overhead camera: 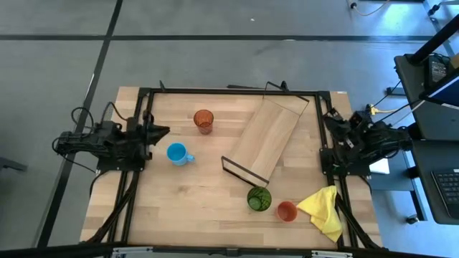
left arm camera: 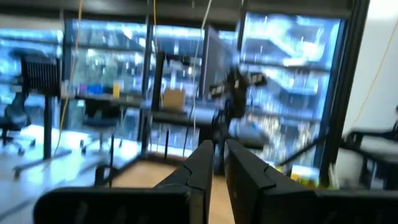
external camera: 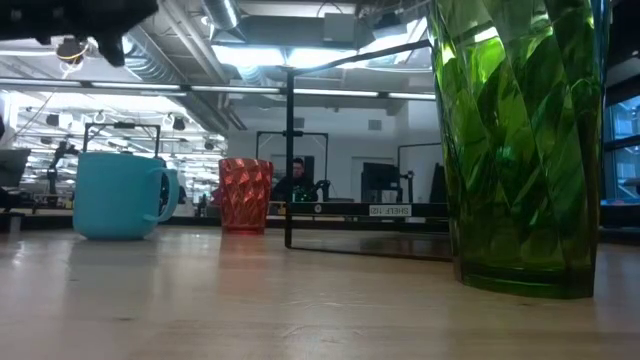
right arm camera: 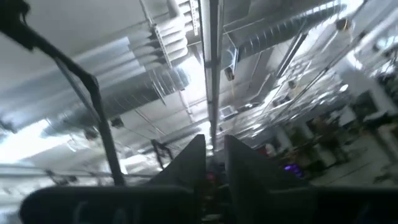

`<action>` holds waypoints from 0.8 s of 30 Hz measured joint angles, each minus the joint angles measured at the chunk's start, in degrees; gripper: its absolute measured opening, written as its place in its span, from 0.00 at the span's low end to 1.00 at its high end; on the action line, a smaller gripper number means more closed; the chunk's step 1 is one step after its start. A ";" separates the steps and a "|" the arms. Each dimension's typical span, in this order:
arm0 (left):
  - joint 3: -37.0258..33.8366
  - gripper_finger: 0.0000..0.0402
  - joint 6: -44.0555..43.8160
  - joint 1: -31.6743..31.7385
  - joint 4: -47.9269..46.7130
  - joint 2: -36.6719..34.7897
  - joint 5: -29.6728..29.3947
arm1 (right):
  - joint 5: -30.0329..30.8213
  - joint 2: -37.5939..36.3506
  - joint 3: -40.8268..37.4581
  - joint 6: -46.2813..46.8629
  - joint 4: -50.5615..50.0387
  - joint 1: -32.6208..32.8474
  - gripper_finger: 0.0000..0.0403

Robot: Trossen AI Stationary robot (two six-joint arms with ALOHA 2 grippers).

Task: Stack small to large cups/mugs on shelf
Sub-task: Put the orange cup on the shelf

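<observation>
The light-wood shelf [overhead camera: 267, 136] lies aslant on the table's middle, black wire frames at its ends. A light-blue mug [overhead camera: 177, 153] stands left of it, an orange-red tumbler [overhead camera: 204, 120] at the far side, a green tumbler [overhead camera: 259, 198] and a small red-orange cup [overhead camera: 287, 211] near the front. In the low view the mug [external camera: 120, 195], the tumbler [external camera: 245, 195] and the green tumbler [external camera: 522, 140] stand upright. My left gripper [left arm camera: 219, 163] is shut and empty at the left edge [overhead camera: 163, 132]. My right gripper [right arm camera: 214, 152] is slightly open and empty at the right edge [overhead camera: 331, 122].
A crumpled yellow cloth [overhead camera: 323, 210] lies at the front right beside the small cup. A black frame [overhead camera: 229, 91] runs around the table's far and side edges. Bare wood lies at the front left.
</observation>
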 joint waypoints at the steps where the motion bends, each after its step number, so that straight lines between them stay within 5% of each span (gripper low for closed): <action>1: 0.00 0.09 -0.02 0.00 1.40 -0.01 -0.01 | 0.00 -0.03 0.45 -2.84 0.09 -0.02 0.15; 11: 0.02 0.09 -23.52 0.00 29.46 -0.02 0.47 | 0.00 -0.15 0.85 -8.53 0.02 -0.02 0.15; 16: 0.00 0.09 -23.81 -0.02 34.71 -0.02 0.01 | 0.04 -0.15 0.87 -8.74 -0.02 0.00 0.15; 24: 0.00 0.09 -16.06 0.00 41.79 0.00 -12.13 | 0.20 -0.15 0.85 -7.92 -1.25 -0.02 0.15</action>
